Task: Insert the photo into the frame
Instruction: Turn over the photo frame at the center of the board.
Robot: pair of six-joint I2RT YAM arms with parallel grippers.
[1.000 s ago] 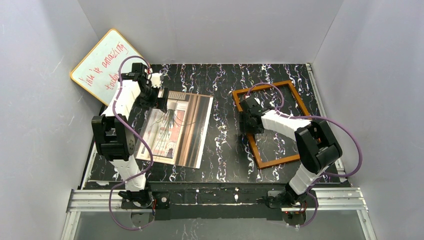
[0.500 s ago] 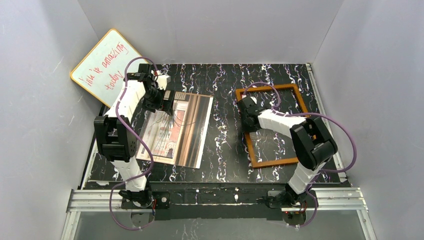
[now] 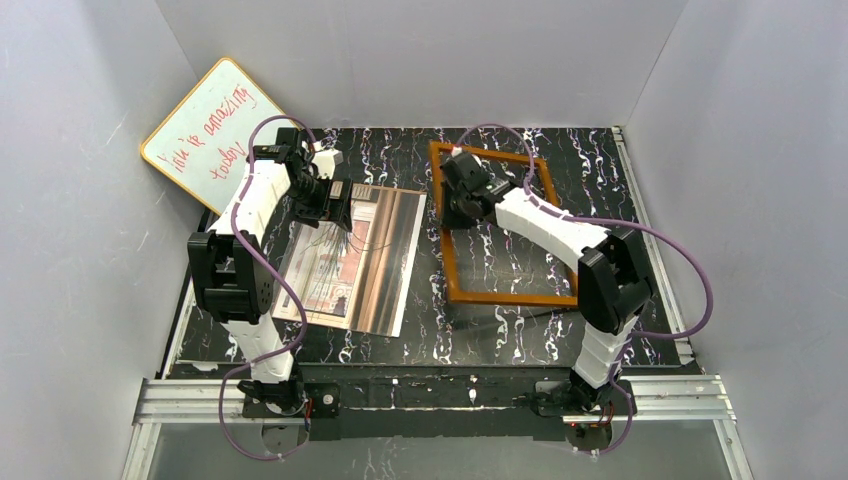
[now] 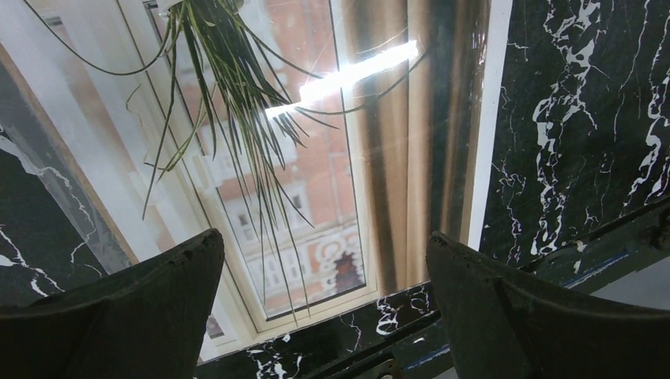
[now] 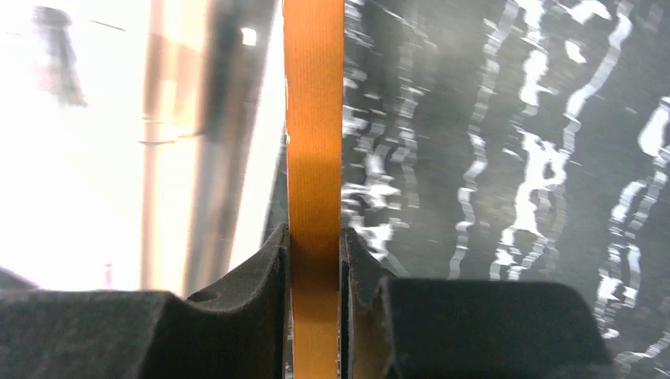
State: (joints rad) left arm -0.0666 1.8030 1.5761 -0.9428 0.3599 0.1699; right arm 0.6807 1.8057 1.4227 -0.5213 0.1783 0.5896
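Observation:
The photo point(image 3: 362, 262), a print of curtains, a bright window and a spiky plant, lies flat on the dark marbled table at centre left; it fills the left wrist view point(image 4: 332, 158). My left gripper point(image 3: 338, 208) hangs open above the photo's far edge, empty, its fingertips point(image 4: 190, 268) spread wide. The orange-brown frame point(image 3: 497, 297) is held off the table right of the photo, close to it. My right gripper point(image 3: 452, 203) is shut on the frame's left rail about midway along it; the rail point(image 5: 314, 158) runs between its pads point(image 5: 272, 268).
A yellow-edged whiteboard point(image 3: 210, 130) with red writing leans against the back left wall. Grey walls enclose the table on three sides. A metal rail point(image 3: 430, 395) with both arm bases runs along the near edge.
My right gripper has lifted the frame and carried it left and toward the far side, turning it so that it is now held up next to the photo. My left gripper shifted slightly right over the photo's far edge.

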